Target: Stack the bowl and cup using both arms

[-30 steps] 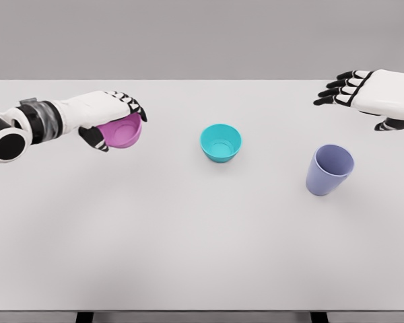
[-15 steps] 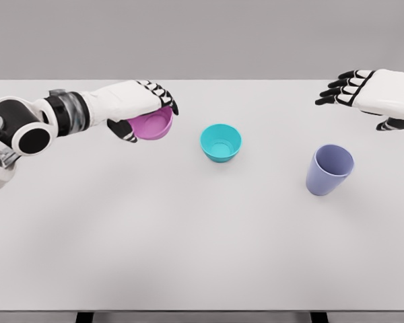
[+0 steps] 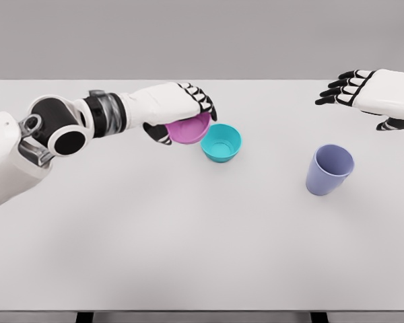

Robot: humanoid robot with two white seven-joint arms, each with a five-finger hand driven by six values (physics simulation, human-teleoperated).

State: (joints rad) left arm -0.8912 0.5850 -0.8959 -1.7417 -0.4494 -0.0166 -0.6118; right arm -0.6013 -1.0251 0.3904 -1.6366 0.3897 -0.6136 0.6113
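The pink bowl (image 3: pixel 190 129) is grasped in the left hand (image 3: pixel 172 108), its rim just beside the teal bowl (image 3: pixel 221 142) standing mid-bench (image 3: pixel 188 256). To the right stands the lavender cup (image 3: pixel 329 169). Beyond it, far right, the right hand (image 3: pixel 374 94) hovers, fingers (image 3: pixel 337 91) released.

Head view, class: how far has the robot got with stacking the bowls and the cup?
Done: the left hand has grasped the pink bowl and holds it just beside the teal bowl. In hand: getting the pink bowl over the teal one; it is not yet nested. Left: seating that bowl, then the purple cup, which stands untouched on the table. The right hand hovers open beyond the cup.
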